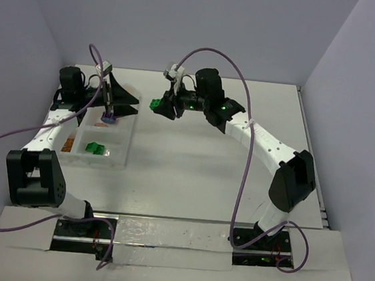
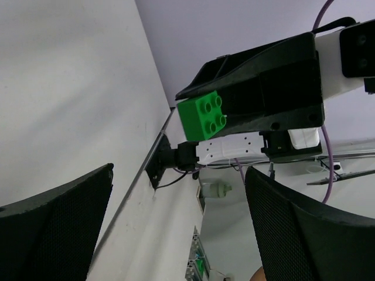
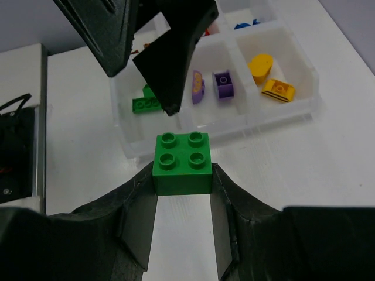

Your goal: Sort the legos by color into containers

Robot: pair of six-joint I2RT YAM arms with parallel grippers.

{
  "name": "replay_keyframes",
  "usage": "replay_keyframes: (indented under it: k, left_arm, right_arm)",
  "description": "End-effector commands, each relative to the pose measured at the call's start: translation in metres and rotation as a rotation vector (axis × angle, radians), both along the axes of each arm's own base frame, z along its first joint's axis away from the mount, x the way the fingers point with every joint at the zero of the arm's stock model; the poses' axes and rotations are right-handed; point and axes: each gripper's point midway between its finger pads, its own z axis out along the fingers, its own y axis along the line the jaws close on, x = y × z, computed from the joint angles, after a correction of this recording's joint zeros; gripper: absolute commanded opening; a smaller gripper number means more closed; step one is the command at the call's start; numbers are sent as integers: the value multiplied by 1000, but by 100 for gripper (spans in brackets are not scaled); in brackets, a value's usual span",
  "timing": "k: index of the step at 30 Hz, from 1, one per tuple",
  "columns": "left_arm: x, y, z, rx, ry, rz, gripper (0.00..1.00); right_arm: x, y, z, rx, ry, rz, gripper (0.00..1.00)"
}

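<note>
Nearly done, by the look of it.

- Tray (image 3: 246, 126): most compartments have pieces in them, sorted by colour as far as you can see. Green pieces (image 3: 146, 104) sit in one cell, purple pieces (image 3: 223, 84) in the next, and yellow pieces (image 3: 261, 67) beyond that. An orange piece (image 1: 68, 145) lies in a near cell in the top view. Blue and red show at the far edge in the right wrist view, too small to count.
- Brick (image 3: 181, 164): green, two by two, studs up. It is pinched squarely between the fingers of your right gripper (image 3: 181, 174) and held off the table (image 1: 192, 161), to the right of the tray and not yet over it.
- Left gripper (image 2: 179, 228): jaws spread wide with nothing between them. It hangs over the far part of the tray, near the purple cell.
- Table: no loose pieces show anywhere in the top view.

Judgement: this brick looks like the last piece outside the tray. What is left is to hand it to your left gripper, which then takes it to the green cell and lets go. Your left gripper stands between the brick and that cell, open for the handover.
</note>
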Motion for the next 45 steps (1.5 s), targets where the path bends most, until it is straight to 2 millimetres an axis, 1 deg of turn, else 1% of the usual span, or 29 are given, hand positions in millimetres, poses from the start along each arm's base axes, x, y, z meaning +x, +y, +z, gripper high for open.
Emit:
replay_keyframes:
  k: [1, 3, 6, 10, 12, 15, 18, 20, 21, 23, 25, 26, 27, 28, 31, 32, 33, 34, 35, 36, 37, 38, 40, 41, 44, 45]
  left_arm:
    - [-12, -13, 30, -44, -72, -47, 99]
    - [-13, -16, 30, -53, -62, -54, 97]
    - [-11, -19, 31, -64, -53, -61, 93]
    - [-4, -21, 33, -68, -57, -66, 89]
    - [-1, -21, 34, -71, -60, -69, 86]
    - [-5, -33, 36, -80, -58, -115, 80]
    - [-6, -36, 36, -84, -51, -130, 75]
    - [-8, -38, 36, -88, -50, -141, 68]
    - [-8, -38, 36, -89, -47, -142, 68]
    - [-10, -38, 36, -94, -37, -150, 62]
    - [-13, -38, 37, -107, -31, -161, 54]
    - [-14, -38, 36, -107, -27, -161, 54]
    - [-17, -38, 36, -112, -21, -168, 47]
    - [-18, -38, 37, -114, -21, -171, 38]
    - [-23, -37, 38, -114, -20, -177, 16]
    - [-23, -35, 37, -111, -25, -172, 7]
    - [-21, -31, 36, -109, -18, -157, 1]
    - [-20, -28, 35, -106, -15, -143, 0]
    - [-20, -27, 33, -101, -21, -139, 0]
    - [-18, -21, 30, -94, -2, -114, 0]
    - [-12, -8, 25, -75, -25, -70, 0]
    - [-7, 5, 20, -53, -30, -27, 0]
    - [-3, 27, 7, 15, -45, 45, 0]
    - [3, 36, 12, 55, -71, 75, 0]
    - [7, 64, -11, 247, -95, 171, 0]
    - [7, 76, -24, 371, -111, 207, 0]
  right_arm:
    - [1, 23, 40, 106, -78, 2, 0]
    - [-2, 29, 39, 104, -79, 8, 0]
    - [-5, 32, 40, 102, -88, 12, 0]
    - [-14, 40, 39, 97, -104, 35, 0]
    - [-15, 42, 39, 94, -115, 42, 0]
    - [-17, 45, 37, 88, -125, 45, 0]
    - [-15, 49, 37, 84, -137, 42, 0]
    - [-12, 53, 38, 85, -145, 34, 0]
    - [-11, 55, 39, 86, -147, 33, 0]
    - [-9, 57, 38, 82, -156, 32, 0]
    - [-7, 63, 36, 74, -171, 28, 0]
    - [-7, 63, 38, 77, -174, 28, 0]
    - [-4, 63, 38, 75, -178, 18, 0]
    - [-3, 63, 37, 70, -183, 14, 0]
    - [-2, 61, 34, 58, -195, 6, 10]
    - [-1, 60, 33, 52, -199, 2, 19]
    - [0, 58, 32, 43, -201, -5, 30]
    - [0, 57, 30, 35, -200, -10, 41]
    - [0, 56, 30, 32, -200, -15, 56]
    - [2, 52, 28, 22, -203, -37, 73]
    - [3, 47, 30, 18, -211, -60, 89]
    - [4, 43, 25, 5, -213, -69, 96]
    - [3, 31, 28, 0, -236, -93, 100]
    - [2, 26, 18, -21, -225, -98, 100]
    - [5, 10, 5, -66, -208, -122, 100]
    - [7, 1, -1, -87, -197, -139, 100]
